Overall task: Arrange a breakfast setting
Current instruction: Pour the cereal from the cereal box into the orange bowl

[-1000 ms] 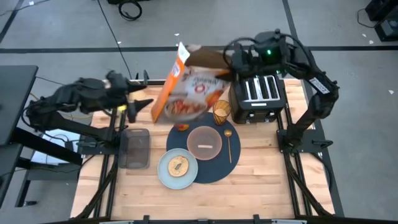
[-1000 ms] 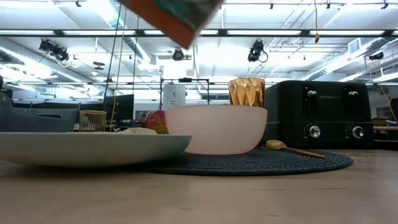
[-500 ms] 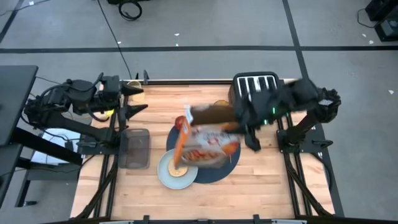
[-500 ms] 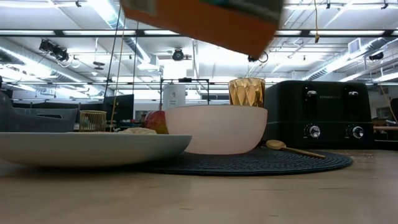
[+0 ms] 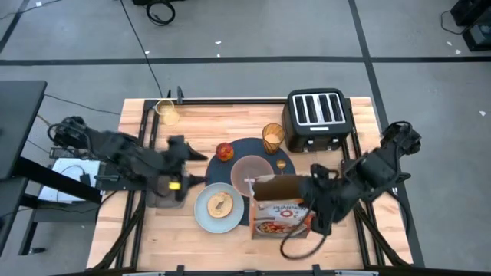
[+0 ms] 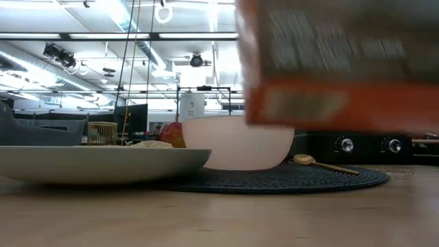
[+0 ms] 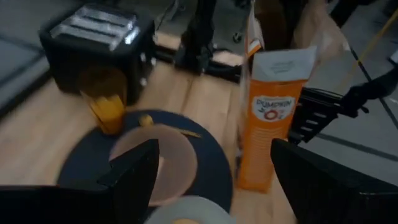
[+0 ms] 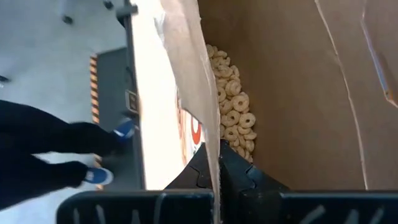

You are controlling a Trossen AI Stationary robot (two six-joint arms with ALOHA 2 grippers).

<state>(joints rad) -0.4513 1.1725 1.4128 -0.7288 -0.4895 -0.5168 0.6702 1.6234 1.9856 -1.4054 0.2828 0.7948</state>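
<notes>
The right hand (image 5: 307, 201) is pinched shut on the top edge of the cereal box (image 5: 281, 208), its fingers (image 8: 211, 173) clamping the liner with loose rings of cereal showing inside; a second ago the box hung tilted over the back of the tabletop (image 5: 360, 244) by the toaster (image 5: 317, 116), and it has since swung forward to the front right, just beside the placemat (image 5: 247, 149), near the low camera and seemingly not yet set down. That suggests the box is being parked out of the setting. The left hand (image 5: 186, 167), fingers spread wide and empty, has come forward from the back left to hover near the plate (image 5: 205, 215) and a dark tray (image 5: 163, 198). Counted: one placemat, one plate with one bagel (image 5: 221, 203), one pinkish bowl (image 5: 247, 169) on the mat, one red apple (image 5: 224, 151) at its rim, one amber glass (image 5: 273, 136), one gold spoon (image 5: 281, 164), one toaster, one box, plus one small cup (image 5: 164, 108) at the far left corner
</notes>
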